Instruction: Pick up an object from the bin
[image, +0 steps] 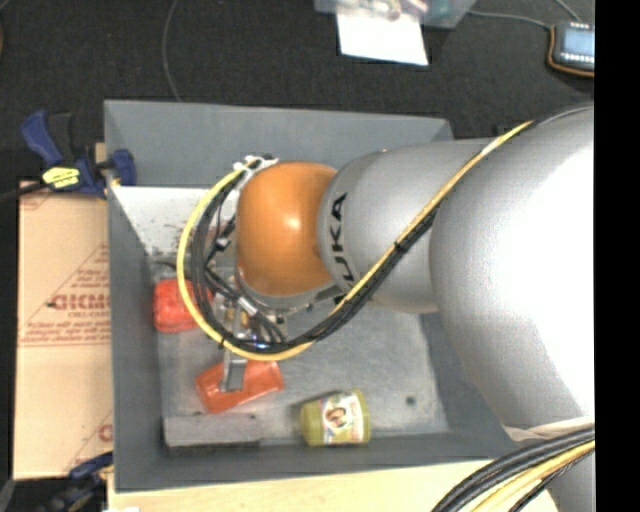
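My gripper (236, 373) hangs low over the front left part of the bin, below the arm's orange cover. Its tip is at the top of an orange-red blocky object (245, 388) that lies flat on the bin floor; whether it touches the object I cannot tell. A second orange-red object (170, 306) lies to the left and further back, partly hidden by the cables. A small yellow-green jar (335, 419) with a picture label lies on its side near the front wall, to the right of the gripper.
The arm and its cover hide the middle and right of the bin. Bare grey floor shows between the jar and the right wall. The left and front walls stand close to the gripper.
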